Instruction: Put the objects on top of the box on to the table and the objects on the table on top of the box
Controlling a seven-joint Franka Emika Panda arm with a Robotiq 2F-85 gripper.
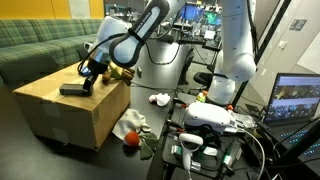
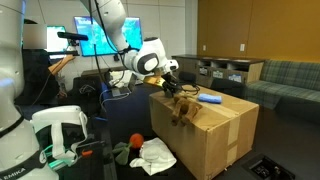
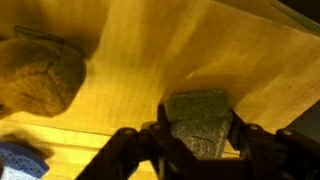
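Observation:
The tan cardboard box [image 1: 75,110] [image 2: 215,135] stands on the dark floor [image 1: 150,118]. My gripper [image 1: 90,72] [image 2: 172,88] [image 3: 198,132] is down over the box top, near its edge. In the wrist view a grey-green speckled block [image 3: 195,112] sits on the cardboard between my fingers [image 3: 158,135], which press against both its sides. A brown fuzzy lump [image 3: 40,75] and a blue object [image 3: 18,160] [image 2: 210,98] also lie on the box top.
On the floor by the box lie a red ball-like thing [image 1: 130,140], a white crumpled cloth [image 1: 158,98] [image 2: 155,155] and something green [image 2: 122,150]. A green sofa [image 1: 40,45] stands behind. White equipment, cables and a laptop [image 1: 295,100] crowd one side.

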